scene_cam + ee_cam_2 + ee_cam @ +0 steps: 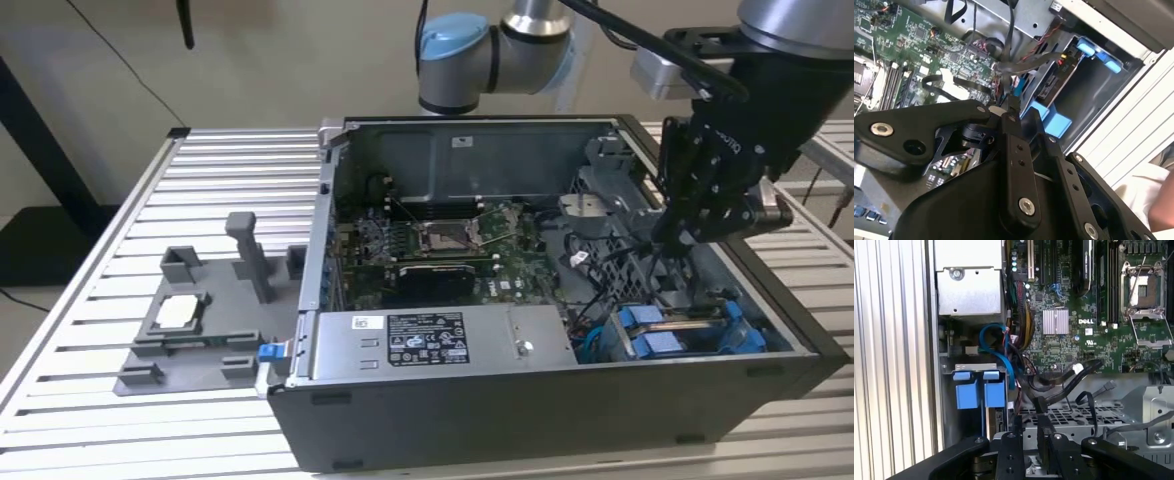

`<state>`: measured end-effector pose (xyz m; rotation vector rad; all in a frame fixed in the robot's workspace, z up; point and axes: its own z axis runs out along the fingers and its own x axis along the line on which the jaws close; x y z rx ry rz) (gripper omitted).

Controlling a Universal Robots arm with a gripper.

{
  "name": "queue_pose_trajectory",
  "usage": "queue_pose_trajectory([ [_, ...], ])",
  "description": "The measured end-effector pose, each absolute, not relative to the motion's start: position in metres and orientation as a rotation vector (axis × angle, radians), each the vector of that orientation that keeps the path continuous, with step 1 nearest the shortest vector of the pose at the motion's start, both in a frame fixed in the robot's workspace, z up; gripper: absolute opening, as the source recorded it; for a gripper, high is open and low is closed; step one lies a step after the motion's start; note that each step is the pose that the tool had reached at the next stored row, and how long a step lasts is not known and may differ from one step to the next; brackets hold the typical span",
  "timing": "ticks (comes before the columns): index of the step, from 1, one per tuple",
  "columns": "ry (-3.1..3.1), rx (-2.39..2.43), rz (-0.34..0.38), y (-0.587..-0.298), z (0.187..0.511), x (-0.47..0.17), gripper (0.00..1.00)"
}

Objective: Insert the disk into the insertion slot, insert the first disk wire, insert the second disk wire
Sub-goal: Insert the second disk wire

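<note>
In the open computer case (534, 430), the blue-framed disk (979, 392) sits inside the insertion slot (1099, 95). The hand (1009, 114) is part open next to a black disk wire (1013, 103) beside it.

Place: robotics lab or test bench.
Bench: ribbed aluminium-profile table (80, 300).
Robot: industrial arm (494, 50), at 12 o'clock of the case in the exterior view.
Workpiece: opened desktop computer case (534, 410), motherboard (441, 240) bare.
Fixture: grey parts holder (200, 345), at 9 o'clock of the case.
</note>
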<state>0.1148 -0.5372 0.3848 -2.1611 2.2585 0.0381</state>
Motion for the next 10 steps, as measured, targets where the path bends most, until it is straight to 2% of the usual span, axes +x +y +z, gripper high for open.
queue_pose_trajectory([
  [6,2.263,-2.165,0.011,-0.529,0.385,0.103,0.27],
  [10,2.277,-2.181,-0.035,-0.525,0.385,0.097,0.27],
])
